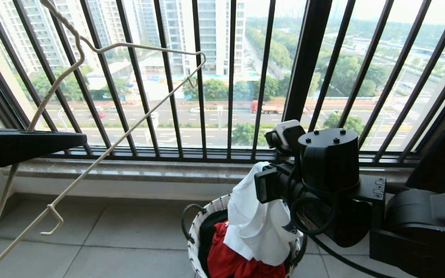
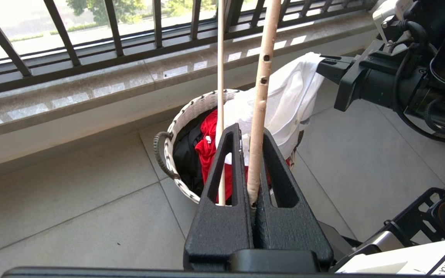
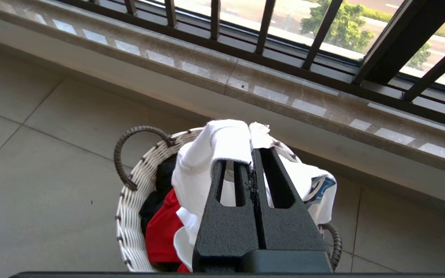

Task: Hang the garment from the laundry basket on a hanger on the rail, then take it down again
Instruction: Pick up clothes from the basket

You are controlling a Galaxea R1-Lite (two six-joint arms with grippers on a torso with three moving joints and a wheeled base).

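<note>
Your right gripper point(image 3: 252, 162) is clenched on a fold of the white short-sleeved T-shirt point(image 1: 253, 224), lifting it partly clear of the small round white woven basket point(image 1: 203, 227) on the tiled floor, likely so it can meet the hanger. Your left gripper point(image 2: 250, 154) is clamped on the thin cream-white wire hanger point(image 1: 129, 116), held up and ready. A red garment point(image 1: 230, 258) and a black one point(image 2: 185, 158) lie beneath; the dark barred window railing point(image 1: 230, 77) stands close behind.
</note>
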